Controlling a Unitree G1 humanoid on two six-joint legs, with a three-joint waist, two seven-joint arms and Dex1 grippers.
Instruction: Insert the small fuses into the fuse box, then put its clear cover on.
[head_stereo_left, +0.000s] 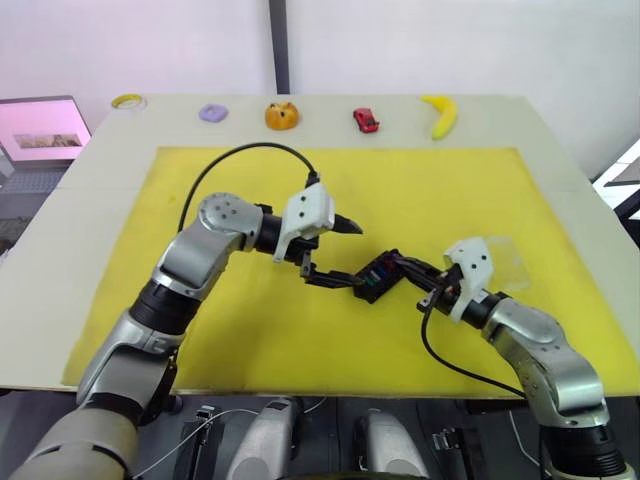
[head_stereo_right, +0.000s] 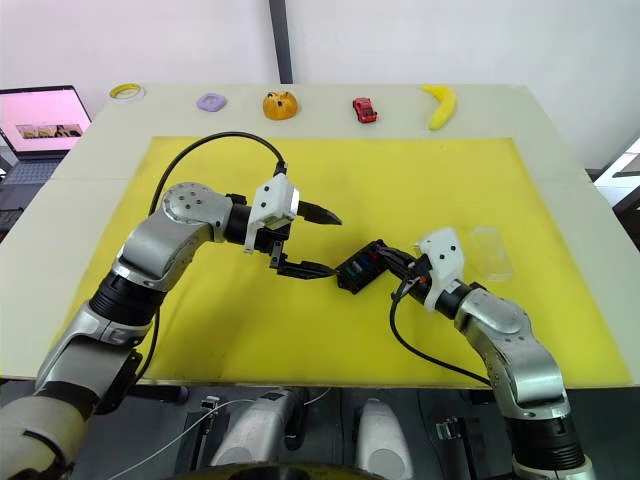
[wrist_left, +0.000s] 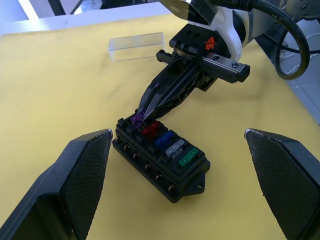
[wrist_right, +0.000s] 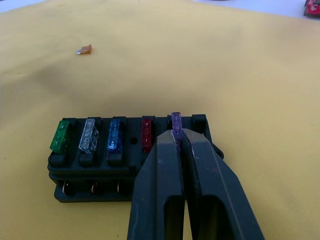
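Both right end effector (wrist_right: 181, 136) fingers pinch the purple fuse (wrist_right: 176, 121) closed.

The right end effector (wrist_right: 182, 142) hides the fuse box's (wrist_right: 95, 170) near corner, seemingly.

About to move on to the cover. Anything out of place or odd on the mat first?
One orange fuse lies loose on the yellow mat, apart from the fuse box. The purple fuse stands higher than the four seated ones, pinched by the right gripper. The clear cover lies flat, undamaged.
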